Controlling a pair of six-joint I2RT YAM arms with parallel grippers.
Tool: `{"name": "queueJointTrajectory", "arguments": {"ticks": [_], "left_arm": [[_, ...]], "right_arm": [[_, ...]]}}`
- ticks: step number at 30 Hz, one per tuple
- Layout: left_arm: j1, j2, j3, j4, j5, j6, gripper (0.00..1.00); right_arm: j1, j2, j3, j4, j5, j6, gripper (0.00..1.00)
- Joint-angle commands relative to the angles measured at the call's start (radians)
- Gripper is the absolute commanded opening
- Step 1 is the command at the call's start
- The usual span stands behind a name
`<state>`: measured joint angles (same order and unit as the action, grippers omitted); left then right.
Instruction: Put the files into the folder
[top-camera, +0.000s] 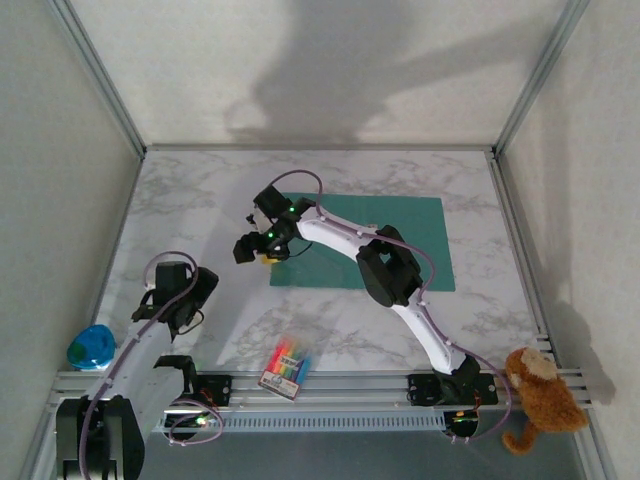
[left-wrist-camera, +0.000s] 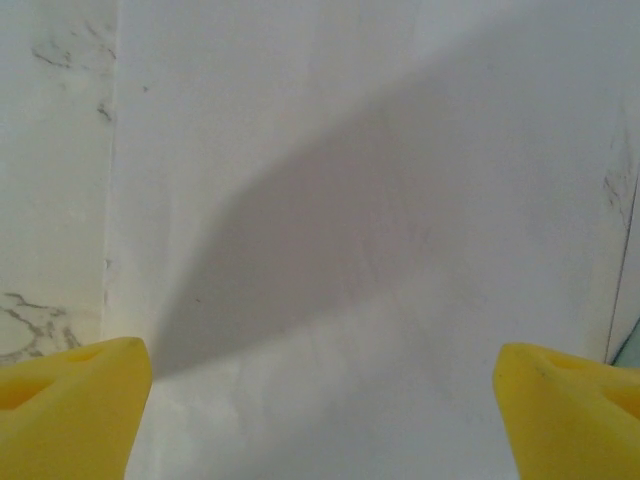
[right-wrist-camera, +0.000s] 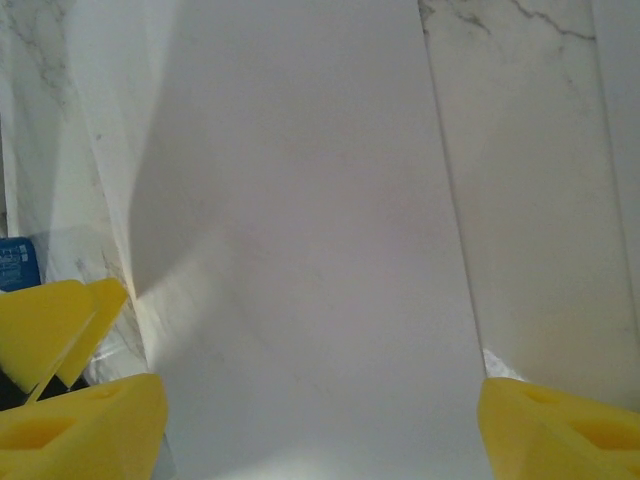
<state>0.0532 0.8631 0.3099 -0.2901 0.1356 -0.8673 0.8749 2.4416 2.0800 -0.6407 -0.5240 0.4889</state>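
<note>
Top external, right arm (top-camera: 395, 275) across folder (top-camera: 415, 215), files (right-wrist-camera: 300, 220) faint against marble tabletop (top-camera: 200, 185)

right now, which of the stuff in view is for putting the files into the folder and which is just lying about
For the job:
- white paper files
- teal folder

Just lying about:
- packet of coloured pens
- blue round object
- brown plush toy
</note>
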Motion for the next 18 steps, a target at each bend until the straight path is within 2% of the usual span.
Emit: {"name": "queueJointTrajectory", "arguments": {"ticks": [1,6,12,18], "left_arm": [[-0.015,0.002,-0.011,-0.031,-0.051,-0.023,0.88],[-0.043,0.023,0.008,-0.068,-0.12,-0.047,0.9],[-0.044,0.042,0.002,-0.049,-0.102,-0.047,0.94],[-0.041,0.082,-0.011,-0.013,-0.073,-0.051,0.92]], "right_arm": [[-0.001,0.029,0.039,-0.008,-0.019,-0.007,0.81],[-0.002,0.048,0.04,0.005,-0.036,0.015,0.81],[-0.002,0.058,0.025,0.036,-0.064,0.036,0.81],[-0.002,0.057,0.006,0.052,-0.071,0.05,0.81]]}}
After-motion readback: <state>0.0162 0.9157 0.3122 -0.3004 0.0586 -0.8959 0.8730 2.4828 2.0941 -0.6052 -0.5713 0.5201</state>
